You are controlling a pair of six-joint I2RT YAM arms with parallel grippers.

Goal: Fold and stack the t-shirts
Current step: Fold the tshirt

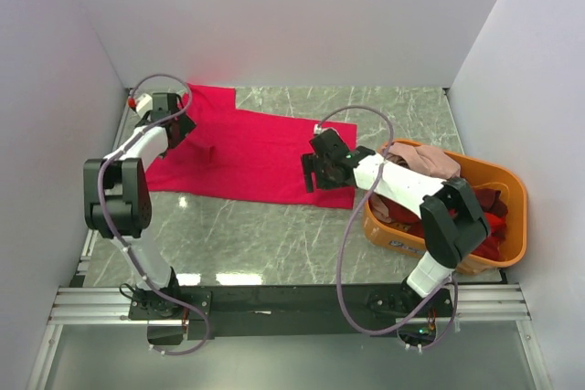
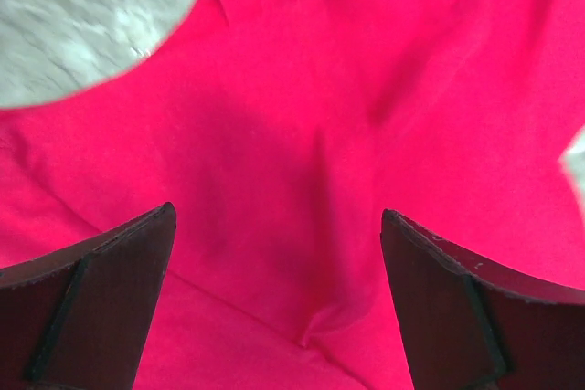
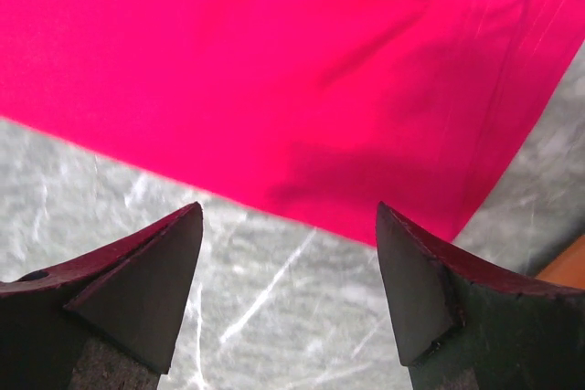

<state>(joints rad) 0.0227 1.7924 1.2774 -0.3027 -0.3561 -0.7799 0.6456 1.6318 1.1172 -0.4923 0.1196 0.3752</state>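
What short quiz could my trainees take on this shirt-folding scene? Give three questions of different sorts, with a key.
1. True or false: the crimson-pink t-shirt lies spread on the table.
2. Where do the pale pink shirt and the dark red shirt lie? A) in the orange basket B) stacked on the table C) on the crimson-pink one
3. Are the left end effector and the right end effector open or shut?
Key: 1 true; 2 A; 3 both open.
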